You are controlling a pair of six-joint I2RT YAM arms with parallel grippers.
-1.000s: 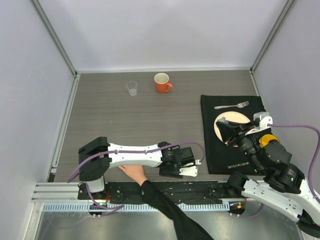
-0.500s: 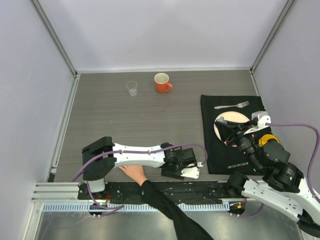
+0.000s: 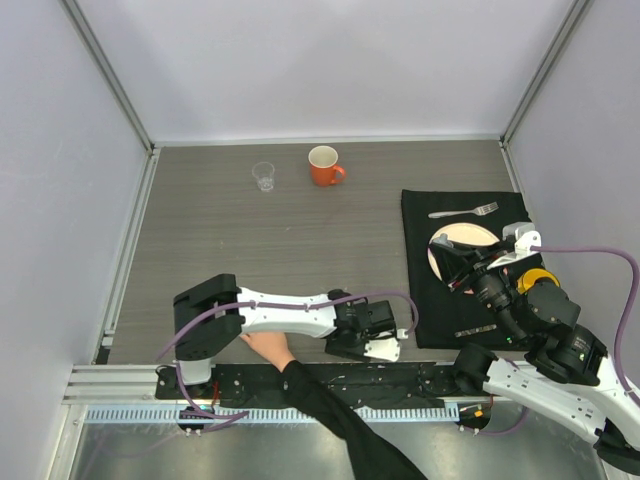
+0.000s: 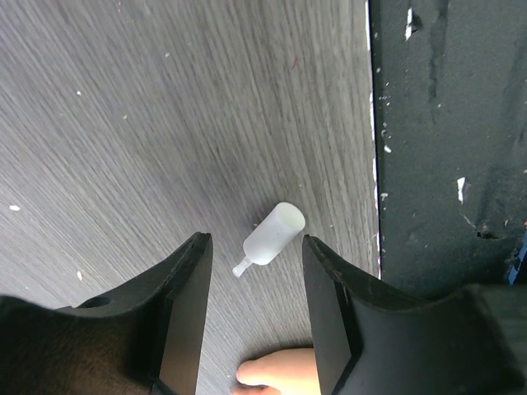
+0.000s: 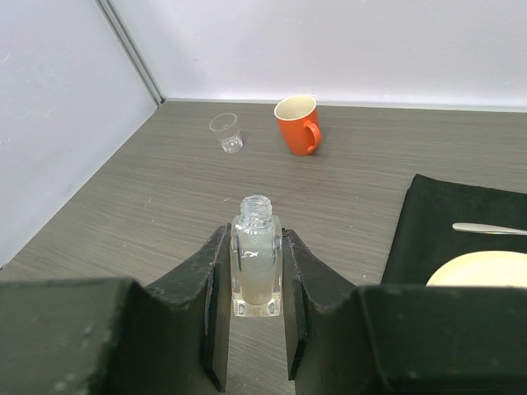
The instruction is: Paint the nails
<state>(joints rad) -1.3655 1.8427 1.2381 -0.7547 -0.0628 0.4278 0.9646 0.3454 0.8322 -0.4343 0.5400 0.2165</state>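
**Bottle clamped on the right, cap lying loose on the left**

The left gripper (image 4: 255,245) is held about half open and low over the counter (image 3: 250,240), and nothing is gripped in it. Just beyond its fingers a white cap (image 4: 272,234) is seen lying on its side on the wood grain, a short stem sticking out of its near end. A black surface (image 4: 449,140) runs close beside the cap (which surface it is cannot be told from the wrist view). At the bottom edge of that view, between the two fingers, one bare fingertip (image 4: 276,374) is visible.

The right gripper (image 5: 255,239) is closed on a small clear bottle (image 5: 255,271), which is held upright with its neck uncapped and pale liquid inside. From above, this gripper is seen over a cream plate (image 3: 470,236) on a black cloth (image 3: 440,305), with a fork (image 3: 463,211) laid on the cloth beyond the plate.

The hand (image 3: 268,347) lies at the near edge of the counter, largely covered by the left arm, with a black sleeve (image 3: 330,415) trailing back over the rail. The nails are too small to be made out.

Well apart, at the far side of the counter, an orange mug (image 3: 323,165) and a small clear glass (image 3: 263,176) stand side by side.
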